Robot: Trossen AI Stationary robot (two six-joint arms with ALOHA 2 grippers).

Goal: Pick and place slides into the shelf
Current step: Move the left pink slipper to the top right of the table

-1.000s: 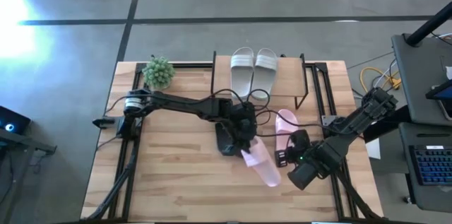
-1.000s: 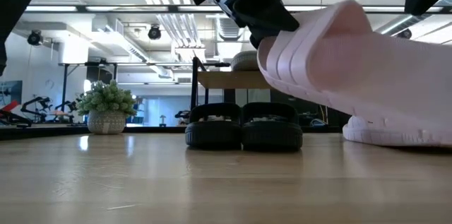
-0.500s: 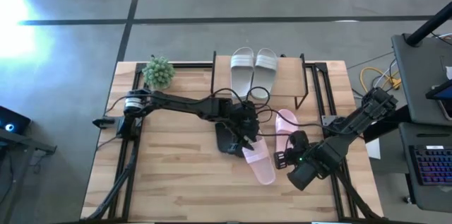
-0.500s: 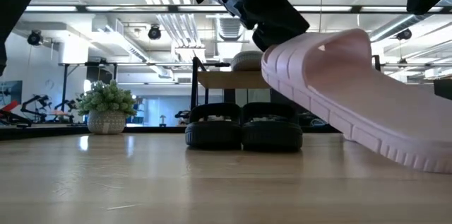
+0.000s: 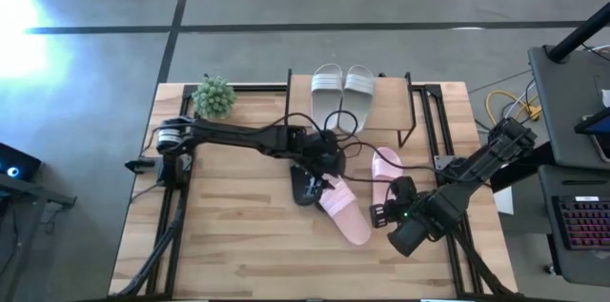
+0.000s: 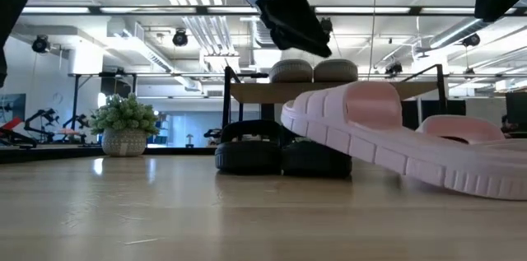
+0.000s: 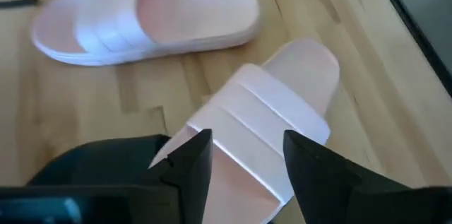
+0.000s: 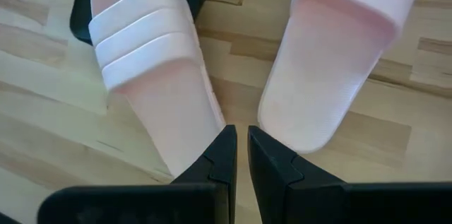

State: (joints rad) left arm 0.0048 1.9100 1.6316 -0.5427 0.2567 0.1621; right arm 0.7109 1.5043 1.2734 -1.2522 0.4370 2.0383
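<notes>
Above ribbed pink slide (image 7: 254,125): left claw (image 7: 244,164).

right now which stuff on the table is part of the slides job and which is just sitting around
Part of the job:
- pink slide under the left end effector
- second pink slide
- grey-white pair on the shelf
- black pair in front of the shelf
- right end effector, waiting beside the pink slides

Just lying about:
- potted plant
- cables off the table edge
</notes>
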